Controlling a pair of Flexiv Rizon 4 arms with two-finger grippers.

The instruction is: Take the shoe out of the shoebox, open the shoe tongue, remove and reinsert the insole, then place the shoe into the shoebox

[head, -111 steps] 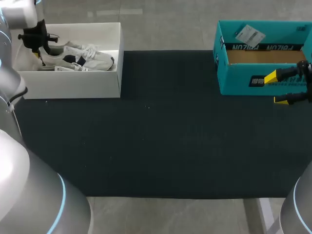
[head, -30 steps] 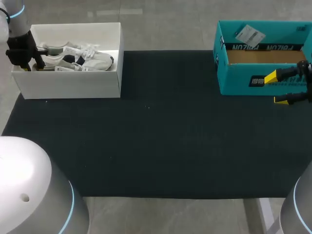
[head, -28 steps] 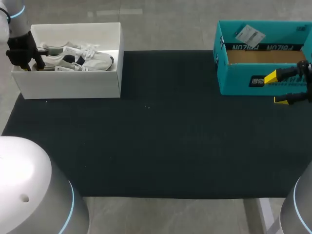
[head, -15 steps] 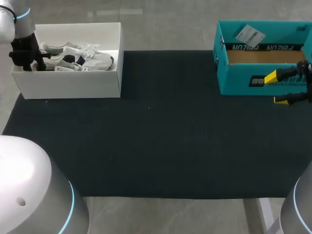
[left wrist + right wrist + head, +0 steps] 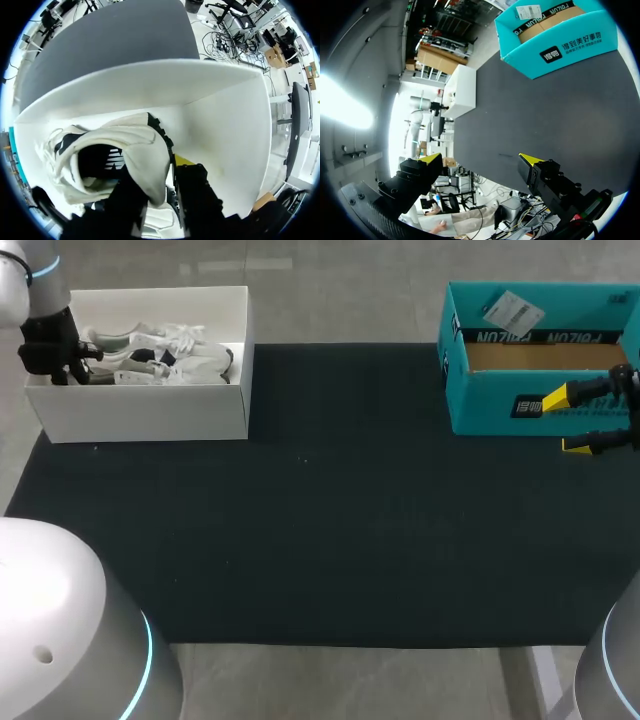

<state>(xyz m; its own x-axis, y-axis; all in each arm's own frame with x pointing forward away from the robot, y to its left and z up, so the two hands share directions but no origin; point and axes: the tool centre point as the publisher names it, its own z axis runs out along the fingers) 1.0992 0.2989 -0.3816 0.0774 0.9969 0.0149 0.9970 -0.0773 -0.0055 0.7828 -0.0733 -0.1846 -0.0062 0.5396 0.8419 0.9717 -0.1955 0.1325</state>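
Observation:
A white shoe (image 5: 165, 352) with dark patches lies in the white shoebox (image 5: 140, 412) at the table's far left. My left gripper (image 5: 78, 358) is at the box's left end, over the shoe's heel. In the left wrist view the heel of the shoe (image 5: 125, 142) is pinched in my left gripper (image 5: 156, 172): one finger is inside the collar and the other finger, with its yellow tip (image 5: 184, 160), is outside it. My right gripper (image 5: 566, 422) stands open and holds nothing, in front of the teal box (image 5: 540, 410). My right gripper (image 5: 480, 160) hovers above the mat.
A black mat (image 5: 330, 520) covers the table between the two boxes. The teal box (image 5: 555, 40) at the far right is open, with a brown cardboard floor and a white label on its flap. The white shoebox (image 5: 462, 90) shows far ahead of my right gripper.
My left gripper's fingers have drawn together onto the shoe's heel. The shoe has shifted a little inside the box. The right arm has not moved.

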